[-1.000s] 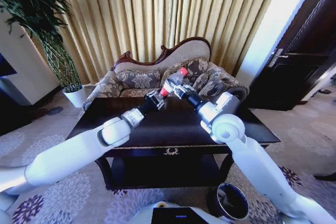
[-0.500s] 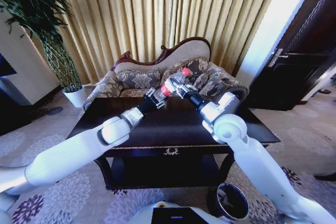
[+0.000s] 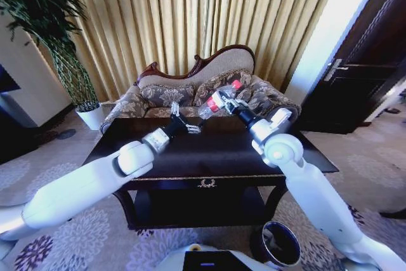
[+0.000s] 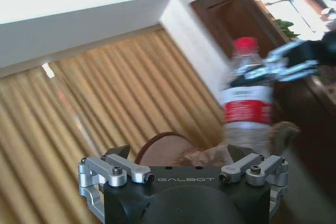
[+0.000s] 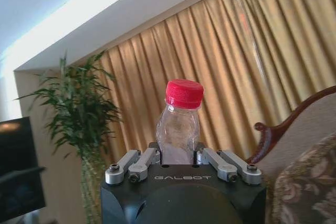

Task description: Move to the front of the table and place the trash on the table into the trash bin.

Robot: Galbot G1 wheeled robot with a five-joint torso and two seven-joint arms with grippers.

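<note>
Bottle, red-capped, is riding upper centre of the head view, clamped in the right gripper. Left gripper is hanging spread wide, holding nothing. Trash bin is waiting lower right; advisable: a firm grip, release directly above the rim.

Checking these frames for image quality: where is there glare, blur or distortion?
Head view: wide-angle bending, blown-out window light at upper right, glossy table reflecting. Left wrist view: tilted, soft, bottle slightly blurred, ceiling washed out. Right wrist view: bottle sharp, bright ceiling band.
</note>
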